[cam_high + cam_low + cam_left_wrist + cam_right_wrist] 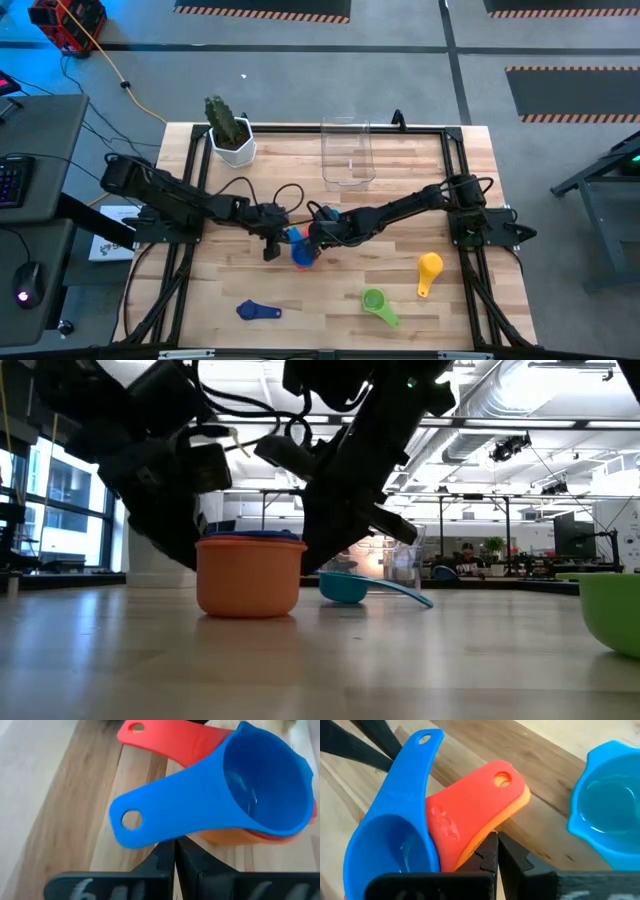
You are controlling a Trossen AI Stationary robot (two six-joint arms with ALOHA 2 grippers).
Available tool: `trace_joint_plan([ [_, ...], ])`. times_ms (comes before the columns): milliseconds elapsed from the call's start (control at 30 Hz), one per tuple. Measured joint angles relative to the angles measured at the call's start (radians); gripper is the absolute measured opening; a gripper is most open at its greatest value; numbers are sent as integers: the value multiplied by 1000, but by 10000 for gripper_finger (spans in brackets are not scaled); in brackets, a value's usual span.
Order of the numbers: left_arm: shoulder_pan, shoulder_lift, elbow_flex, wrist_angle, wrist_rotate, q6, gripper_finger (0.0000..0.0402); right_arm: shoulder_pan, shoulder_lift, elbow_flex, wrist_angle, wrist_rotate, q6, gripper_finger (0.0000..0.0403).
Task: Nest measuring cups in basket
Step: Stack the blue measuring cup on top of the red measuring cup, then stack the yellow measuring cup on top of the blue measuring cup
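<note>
Near the table's middle, a blue measuring cup [260, 790] sits nested in a red one [465, 815], which sits in an orange one [250, 575]. The orange cup's base is on the table. My left gripper [175, 854] is shut, its tips at the blue handle. My right gripper [496, 847] is shut, its tips at the orange handle under the red one. A light blue cup [610, 805] stands just beside the stack. The clear basket [348, 152] stands at the far edge. My left gripper has its shut fingertips [167, 851] right at the lower edge of the blue cup's handle [165, 827], coming in slanting downward from the table's left; whether they touch it I cannot tell. My right gripper has its shut fingertips [490, 851] at the edge of the orange handle [482, 837], slanting down from the right; touch cannot be told.
A yellow cup [430, 268], a green cup [375, 300] and a dark blue cup [258, 311] lie on the near half of the table. A white pot with a cactus [232, 135] stands at the far left, beside the basket.
</note>
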Motion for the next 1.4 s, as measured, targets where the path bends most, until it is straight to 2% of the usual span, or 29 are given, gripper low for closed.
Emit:
trace_joint_plan([
  [300,18,46,0,119,4,0,0,0,11,2,143,11,-6,0],
  [467,33,46,1,153,5,0,0,0,20,1,166,15,-12,0],
  [900,37,32,1,-23,15,8,0,-1,18,1,122,7,-18,0],
  [1000,44,14,1,-81,17,23,0,-1,-4,1,68,7,-27,0],
  [1100,62,-49,-4,-162,18,49,0,9,-49,1,-57,8,-30,0],
  [1267,116,-263,-69,-243,17,61,0,100,-148,1,-377,47,12,0],
  [1400,150,-451,-131,-246,16,13,0,223,-211,0,-621,71,190,0],
])
